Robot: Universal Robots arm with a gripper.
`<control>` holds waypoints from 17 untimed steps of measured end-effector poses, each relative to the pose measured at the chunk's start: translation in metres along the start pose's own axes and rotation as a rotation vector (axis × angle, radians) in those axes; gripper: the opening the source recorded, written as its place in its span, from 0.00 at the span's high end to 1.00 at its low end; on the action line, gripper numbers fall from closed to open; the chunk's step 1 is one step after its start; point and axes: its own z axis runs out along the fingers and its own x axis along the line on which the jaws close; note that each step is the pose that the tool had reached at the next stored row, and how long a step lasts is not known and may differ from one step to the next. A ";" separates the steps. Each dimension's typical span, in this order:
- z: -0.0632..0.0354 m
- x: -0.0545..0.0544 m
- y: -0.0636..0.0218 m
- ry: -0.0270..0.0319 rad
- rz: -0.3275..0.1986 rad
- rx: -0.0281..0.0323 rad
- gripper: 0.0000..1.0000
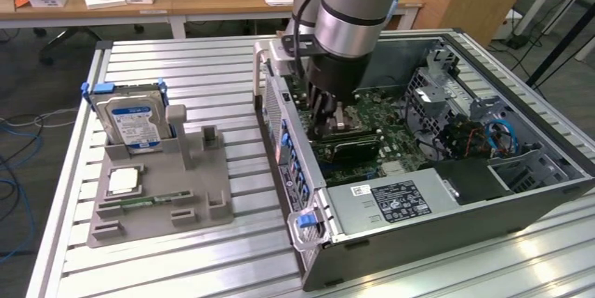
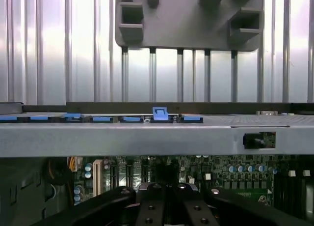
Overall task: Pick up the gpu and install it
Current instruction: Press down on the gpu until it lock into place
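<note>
My gripper (image 1: 327, 127) reaches down into the open computer case (image 1: 279, 138), over the green motherboard (image 1: 386, 113). Its fingers are shut. Right under them a thin dark card, the gpu (image 1: 349, 148), stands on edge on the motherboard, its top edge meeting the fingertips. In the wrist view the black fingers (image 2: 149, 206) sit close together, with my gripper (image 2: 167, 199) just above the motherboard (image 2: 221, 172); the gpu is hidden there behind them.
A grey parts holder (image 1: 158, 193) lies at the exterior view's left with a blue-labelled hard drive (image 1: 135, 120), a silver chip (image 1: 124, 181) and a green memory stick (image 1: 139, 202); its upright slot (image 1: 209, 138) is empty. The power supply (image 1: 391, 200) and drive cage (image 1: 446, 96) crowd the case.
</note>
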 end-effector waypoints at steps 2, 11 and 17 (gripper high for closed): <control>-0.0003 -0.001 0.0016 0.0001 0.000 -0.0003 0.89; 0.0007 -0.009 0.0157 -0.0002 -0.001 0.0007 0.89; 0.0005 -0.009 0.0161 0.0001 0.000 0.0003 0.89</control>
